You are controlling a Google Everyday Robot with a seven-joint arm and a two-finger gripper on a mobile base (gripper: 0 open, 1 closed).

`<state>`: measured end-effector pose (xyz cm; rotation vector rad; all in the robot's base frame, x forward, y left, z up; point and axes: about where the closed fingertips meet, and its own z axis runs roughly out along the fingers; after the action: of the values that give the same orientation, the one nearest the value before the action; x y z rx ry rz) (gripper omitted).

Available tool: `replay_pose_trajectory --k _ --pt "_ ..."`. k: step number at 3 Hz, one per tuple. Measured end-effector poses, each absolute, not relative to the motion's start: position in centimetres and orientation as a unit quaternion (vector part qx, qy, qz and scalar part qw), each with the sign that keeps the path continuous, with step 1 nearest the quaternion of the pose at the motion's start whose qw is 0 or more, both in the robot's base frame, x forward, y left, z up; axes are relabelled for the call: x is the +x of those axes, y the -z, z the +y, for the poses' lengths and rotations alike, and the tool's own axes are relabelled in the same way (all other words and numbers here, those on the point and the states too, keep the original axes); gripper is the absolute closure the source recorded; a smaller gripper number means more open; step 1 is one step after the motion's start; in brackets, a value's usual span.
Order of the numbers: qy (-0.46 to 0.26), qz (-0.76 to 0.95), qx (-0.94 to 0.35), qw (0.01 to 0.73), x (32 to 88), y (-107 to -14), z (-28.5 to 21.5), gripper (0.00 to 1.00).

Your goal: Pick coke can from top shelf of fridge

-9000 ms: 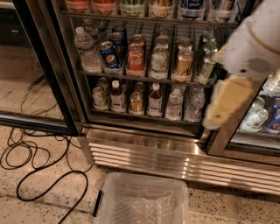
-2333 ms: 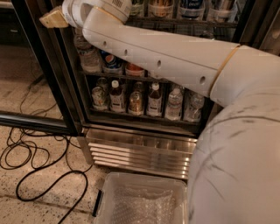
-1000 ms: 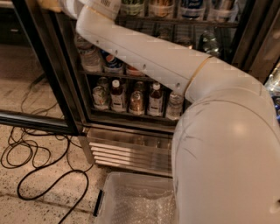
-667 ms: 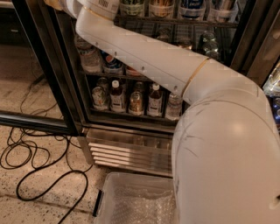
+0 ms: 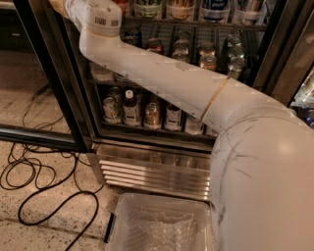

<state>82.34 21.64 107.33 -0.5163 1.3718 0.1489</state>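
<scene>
Barely budging from a moment before, the gripper [image 5: 58, 5] hovered at the left end of the fridge's [image 5: 152, 171] top shelf [image 5: 196, 23], open or closed I couldn't tell, the coke can [image 5: 122, 5] a tier down to its right, seemingly not yet grabbed.

At the upper left corner of the fridge [image 5: 269, 54], cut off by the top edge: the gripper [image 5: 57, 6]. From there down to the lower right, across the front of the racks: the arm [image 5: 186, 88]. Along the top edge, a row of containers on the uppermost rack [image 5: 196, 23]. One tier down, behind the arm, the coke can [image 5: 154, 45], with another can [image 5: 132, 37] left of it and more cans [image 5: 181, 48] to the right. On the lowest tier, bottles [image 5: 131, 105] side by side. Beneath them the base grille [image 5: 152, 169]; in front of it, on the floor, a bin [image 5: 147, 197]; left of that, cables [image 5: 34, 181]. Open door [image 5: 46, 78] at the left edge.
</scene>
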Motion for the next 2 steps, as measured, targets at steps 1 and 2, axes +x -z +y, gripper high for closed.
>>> replay_pose_trajectory --k 1,2 --pt "-0.021 0.618 -0.225 0.753 80.9 -106.8 20.1 0.2" --pt "0.016 0.603 -0.22 0.767 80.1 -106.9 19.0 0.21"
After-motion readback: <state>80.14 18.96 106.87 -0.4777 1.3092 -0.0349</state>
